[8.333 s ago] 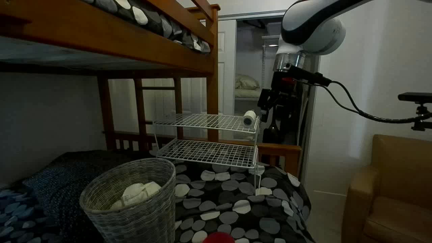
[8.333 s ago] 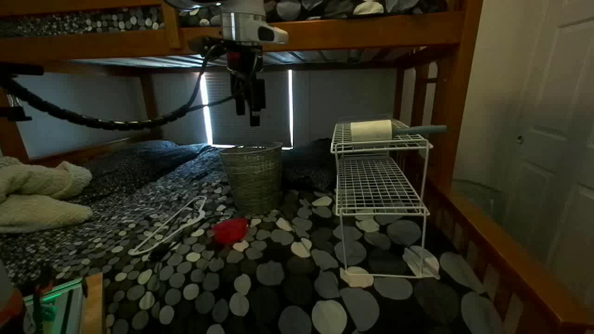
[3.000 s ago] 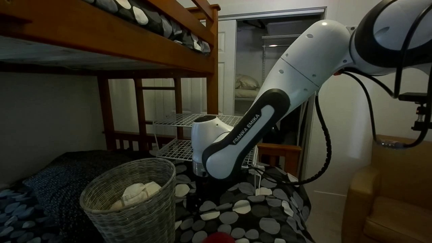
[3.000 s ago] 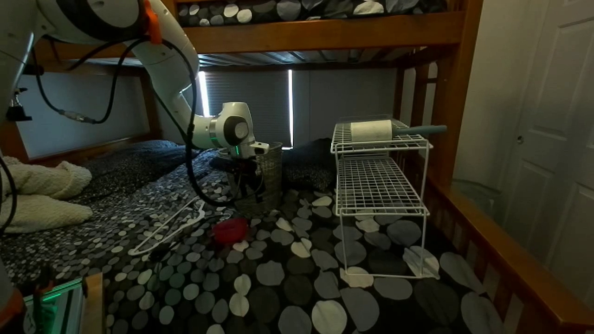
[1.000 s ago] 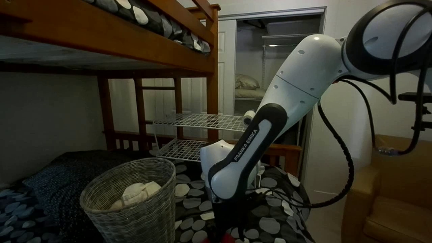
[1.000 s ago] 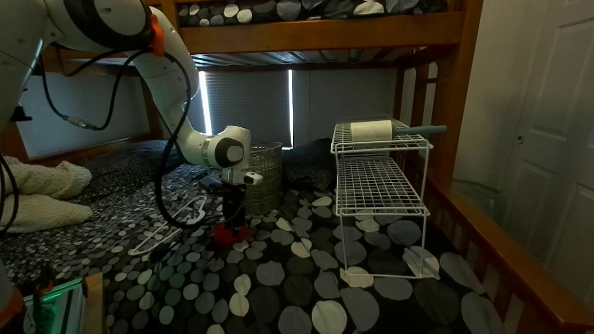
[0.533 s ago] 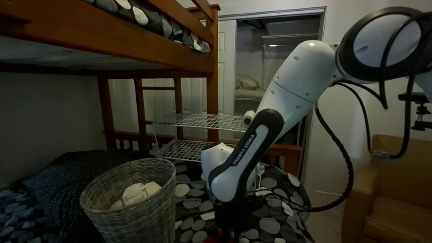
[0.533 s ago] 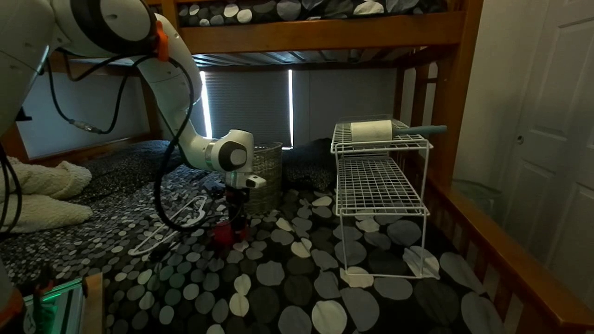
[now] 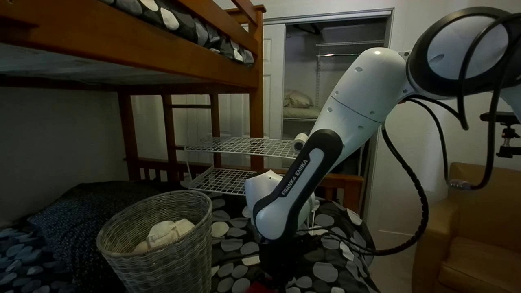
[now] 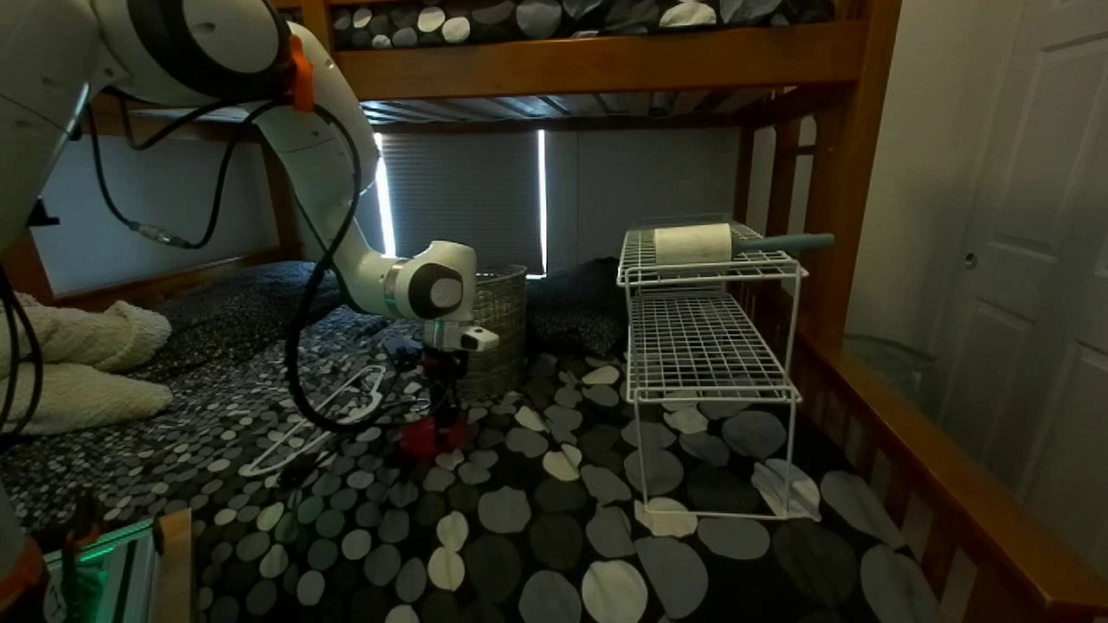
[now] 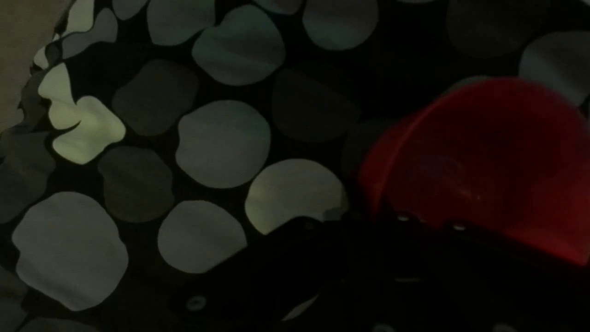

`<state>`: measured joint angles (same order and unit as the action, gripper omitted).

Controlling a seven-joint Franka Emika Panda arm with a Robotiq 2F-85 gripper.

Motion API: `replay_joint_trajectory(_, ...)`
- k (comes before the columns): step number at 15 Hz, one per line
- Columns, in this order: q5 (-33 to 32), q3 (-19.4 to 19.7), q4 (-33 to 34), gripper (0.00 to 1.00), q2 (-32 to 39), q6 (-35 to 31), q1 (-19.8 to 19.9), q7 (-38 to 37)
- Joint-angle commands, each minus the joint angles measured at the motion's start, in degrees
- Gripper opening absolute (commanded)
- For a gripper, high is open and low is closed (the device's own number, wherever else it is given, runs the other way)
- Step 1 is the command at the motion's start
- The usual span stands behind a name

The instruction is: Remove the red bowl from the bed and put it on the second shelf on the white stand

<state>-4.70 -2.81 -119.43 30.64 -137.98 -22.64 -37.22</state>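
The red bowl (image 10: pixel 422 439) lies on the bed's dotted cover (image 10: pixel 554 519), partly hidden by the gripper. Only a sliver of the red bowl (image 9: pixel 257 288) shows at the bottom edge in an exterior view. In the dark wrist view, the bowl (image 11: pixel 484 157) opens toward the camera at the right. My gripper (image 11: pixel 362 226) is shut on its near rim, one finger outside the wall and one inside; the tips are hard to make out. The white stand (image 10: pixel 640 253) stands on the bed, its second shelf (image 10: pixel 705 346) bare below the top tier.
A lint roller (image 10: pixel 692 244) lies on the top tier. The wicker basket (image 10: pixel 498 346) stands just behind the gripper. A white hanger (image 10: pixel 316 415) lies beside the bowl. The upper bunk rail (image 10: pixel 606 69) spans above; a wooden bed rail (image 10: pixel 935 467) runs right of the stand.
Over the last seconds the arm has come down beside the basket to the bowl. The jaws have closed on its rim, and the bowl has shifted slightly.
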Motion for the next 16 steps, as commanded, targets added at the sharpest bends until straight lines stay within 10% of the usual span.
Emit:
replay_joint_trajectory(1, 7.32, -0.48, -8.74, 0.01, -6.59, -3.45, 5.65, 0.88)
replay_joint_trajectory(5, 19.17, -2.35, -17.18, 0.01, -12.52, -8.36, 13.1, 6.56)
replay_joint_trajectory(6, 13.79, -0.14, -11.34, 0.04, -7.88, -5.43, 9.67, 3.62)
replay_joint_trajectory(16, 31.2, -1.29, -9.06, 0.01, -14.02, -6.18, 14.92, -5.41)
